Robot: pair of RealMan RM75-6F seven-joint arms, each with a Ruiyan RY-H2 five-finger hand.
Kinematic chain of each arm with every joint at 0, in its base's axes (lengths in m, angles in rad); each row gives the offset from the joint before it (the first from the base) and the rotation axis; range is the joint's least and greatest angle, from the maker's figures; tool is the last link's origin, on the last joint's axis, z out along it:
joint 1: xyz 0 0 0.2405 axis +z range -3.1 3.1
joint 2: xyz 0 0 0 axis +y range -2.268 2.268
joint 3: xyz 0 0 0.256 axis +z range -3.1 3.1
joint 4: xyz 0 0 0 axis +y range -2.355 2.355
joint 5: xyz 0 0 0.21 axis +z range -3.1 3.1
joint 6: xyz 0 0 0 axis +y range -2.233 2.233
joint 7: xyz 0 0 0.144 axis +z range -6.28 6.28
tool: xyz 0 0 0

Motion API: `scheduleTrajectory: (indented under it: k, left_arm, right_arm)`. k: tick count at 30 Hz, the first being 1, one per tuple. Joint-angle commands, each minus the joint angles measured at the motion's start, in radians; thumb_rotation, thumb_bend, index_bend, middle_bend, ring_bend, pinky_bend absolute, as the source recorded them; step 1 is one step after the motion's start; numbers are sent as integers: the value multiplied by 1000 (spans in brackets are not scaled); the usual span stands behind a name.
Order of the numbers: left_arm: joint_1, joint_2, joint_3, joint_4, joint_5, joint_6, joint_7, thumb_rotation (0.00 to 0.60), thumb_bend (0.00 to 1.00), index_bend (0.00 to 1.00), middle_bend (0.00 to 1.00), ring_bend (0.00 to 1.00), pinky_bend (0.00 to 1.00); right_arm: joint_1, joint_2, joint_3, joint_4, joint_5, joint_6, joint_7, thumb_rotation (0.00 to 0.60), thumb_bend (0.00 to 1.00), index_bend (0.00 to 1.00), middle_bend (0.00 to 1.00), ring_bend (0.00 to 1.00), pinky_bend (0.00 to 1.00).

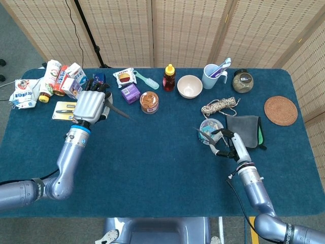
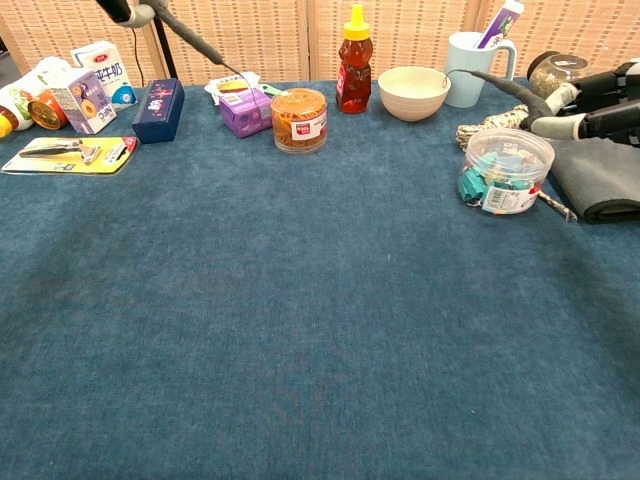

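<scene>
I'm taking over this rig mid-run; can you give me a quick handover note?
Left robot hand: grips a thin strip, raised above the razor pack.
Right robot hand: pinches a dark piece beside the clip tub, near the cloth.
Done: the two pieces are apart, one in each hand.
Left: neither has been set on the table.

A label on the table can be read
</scene>
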Motion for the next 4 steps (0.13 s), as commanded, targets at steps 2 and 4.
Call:
scheduleTrajectory:
  k: [2,4]
  left_arm:
    - [14,2,3,0,18,-10,-19,600,462,739,228,147,25]
    - [16,0,3,-2,25,-14,-21,600,463,739,228,147,25]
  right_arm:
    - [0,-1,-2,3,-7,-5,3,600,554,696,304,128,0]
    - [1,-3,-2,6,-7,-8,5,600,553,696,304,128,0]
